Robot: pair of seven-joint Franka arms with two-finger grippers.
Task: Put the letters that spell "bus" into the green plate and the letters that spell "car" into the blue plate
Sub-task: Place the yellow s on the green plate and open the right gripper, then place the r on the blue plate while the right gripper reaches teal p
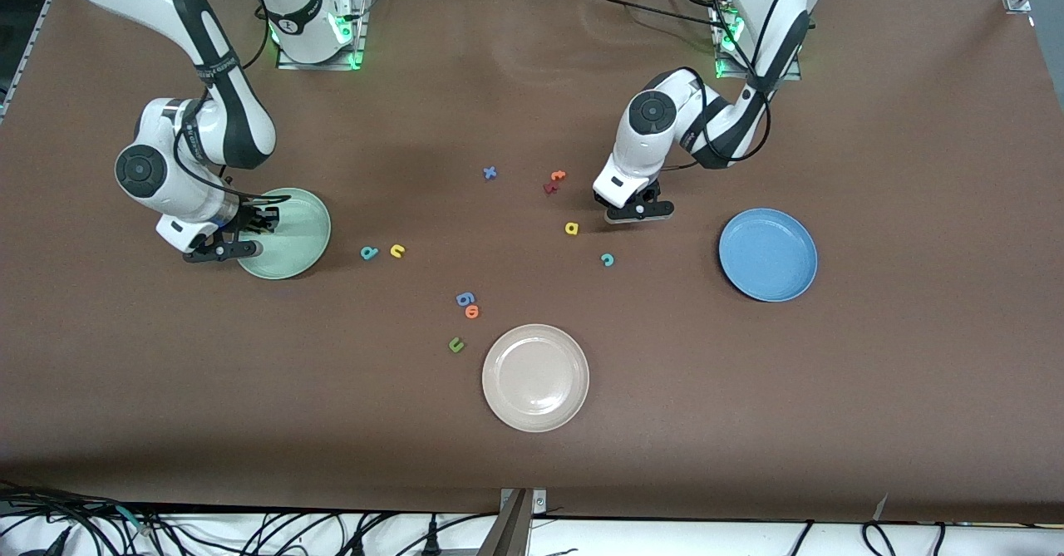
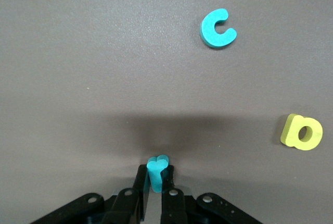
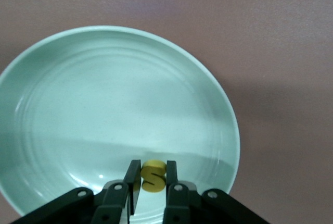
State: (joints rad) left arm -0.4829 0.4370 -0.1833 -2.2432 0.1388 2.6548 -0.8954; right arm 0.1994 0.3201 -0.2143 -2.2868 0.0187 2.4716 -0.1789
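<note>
My left claw (image 2: 155, 182) is closed on the teal "r" (image 2: 156, 171), a small foam letter held edge-on between the fingers, hanging above bare table (image 1: 873, 390). The teal "c" (image 2: 217, 28) and the yellow "a" (image 2: 302, 132) lie flat on the table near this claw, apart from each other; in the front view the "a" is just beside the claw and the "c" a little nearer the camera. The blue plate (image 1: 768, 255), round with a shallow rim, sits toward the left arm's end from this claw and holds no letters.

My right claw (image 3: 149, 179) is letting go of the yellow "s" (image 3: 154, 176), over the green plate (image 3: 104, 104) close to its rim. The plate is pale mint, glossy, ringed inside. The teal "b" (image 1: 369, 253) and the yellow "u" (image 1: 397, 250) lie side by side on the table near the plate, on the side toward the table's middle.

Count:
- plates, three: green, blue, cream-white plate (image 1: 535, 377)
- teal letters, three
- yellow letters, three
- other letters, six: blue "x" (image 1: 490, 173), orange "t" (image 1: 557, 176), dark red letter (image 1: 549, 187), blue "g" (image 1: 465, 298), an orange letter (image 1: 472, 312), green "u" (image 1: 455, 344)
</note>
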